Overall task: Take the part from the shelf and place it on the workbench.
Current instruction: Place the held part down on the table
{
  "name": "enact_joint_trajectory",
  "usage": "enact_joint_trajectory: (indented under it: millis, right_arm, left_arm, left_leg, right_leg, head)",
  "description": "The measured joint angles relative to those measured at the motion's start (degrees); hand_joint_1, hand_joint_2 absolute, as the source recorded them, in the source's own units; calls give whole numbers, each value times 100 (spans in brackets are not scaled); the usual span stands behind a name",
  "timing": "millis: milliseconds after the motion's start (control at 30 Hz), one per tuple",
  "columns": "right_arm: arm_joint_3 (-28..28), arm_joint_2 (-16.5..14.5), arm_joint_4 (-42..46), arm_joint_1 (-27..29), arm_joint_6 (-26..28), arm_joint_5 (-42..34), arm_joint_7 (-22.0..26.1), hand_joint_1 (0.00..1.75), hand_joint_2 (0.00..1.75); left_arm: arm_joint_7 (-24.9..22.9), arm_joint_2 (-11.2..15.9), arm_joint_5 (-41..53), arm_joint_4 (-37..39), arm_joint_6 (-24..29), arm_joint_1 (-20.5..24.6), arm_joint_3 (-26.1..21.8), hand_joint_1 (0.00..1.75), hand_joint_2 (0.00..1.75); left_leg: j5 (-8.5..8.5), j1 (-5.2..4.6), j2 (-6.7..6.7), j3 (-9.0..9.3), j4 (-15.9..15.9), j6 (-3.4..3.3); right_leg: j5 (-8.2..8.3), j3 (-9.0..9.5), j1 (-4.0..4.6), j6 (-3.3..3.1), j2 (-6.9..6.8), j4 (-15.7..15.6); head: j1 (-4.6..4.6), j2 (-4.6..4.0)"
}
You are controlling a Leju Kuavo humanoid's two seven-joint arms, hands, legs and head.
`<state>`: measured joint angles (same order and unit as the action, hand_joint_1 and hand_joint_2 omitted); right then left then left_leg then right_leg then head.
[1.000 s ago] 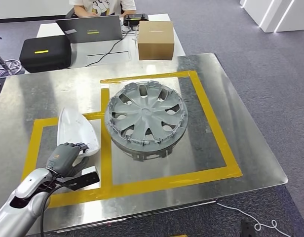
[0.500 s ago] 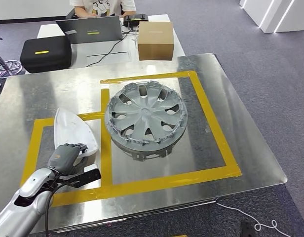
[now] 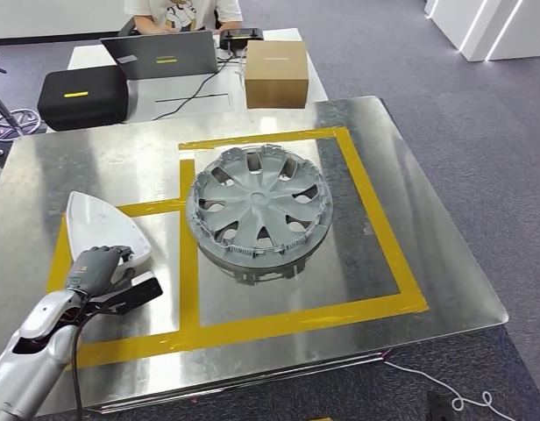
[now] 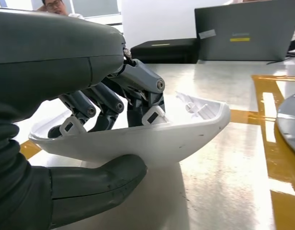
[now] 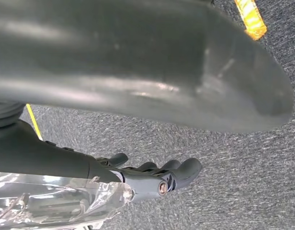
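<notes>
While one hubcap lay in the right taped square of the workbench, close beside the part, the left hand gripped the one white part over the left square, fingers inside, thumb beneath. Beyond stood one box, laptop and case. Right hand: fingers loosely extended, holding nothing.

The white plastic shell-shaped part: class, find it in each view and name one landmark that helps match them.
Head view: the white plastic shell-shaped part lies at the left, held by the left hand.
Left wrist view: the part spans the centre.
Right wrist view: not in it.
Shared landmark: the yellow tape on the metal workbench.
</notes>
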<state>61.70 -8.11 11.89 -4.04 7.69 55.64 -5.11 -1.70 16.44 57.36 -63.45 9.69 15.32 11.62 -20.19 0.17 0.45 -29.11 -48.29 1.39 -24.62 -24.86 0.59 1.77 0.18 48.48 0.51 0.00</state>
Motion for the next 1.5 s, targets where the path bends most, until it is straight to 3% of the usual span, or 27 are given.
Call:
enact_joint_trajectory:
  millis: [667, 1033, 1500]
  right_arm:
    - [2, 2, 0, 4, 4, 11, 0, 0, 0]
    - [2, 4, 0, 4, 1, 13, 32, 0, 0]
    - [2, 11, 0, 4, 1, 25, 33, 0, 0]
  left_arm:
    - [-48, -5, 137, 367, 102, 15, -309, 175, 175]
    - [272, -41, 11, 372, 147, -128, -323, 175, 175]
    - [293, -40, 10, 372, 130, -141, -323, 175, 175]
  left_leg:
    - [6, 0, 0, 4, 0, -1]
    - [5, -1, -1, 3, 0, -1]
    - [5, -1, -1, 0, 0, -1]
  right_leg:
    - [5, 2, 1, -4, 0, 3]
    - [5, 6, 0, -4, -1, 5]
    - [5, 11, 0, -4, -1, 5]
  head:
    - [1, 0]
    - [0, 0]
    - [-1, 0]
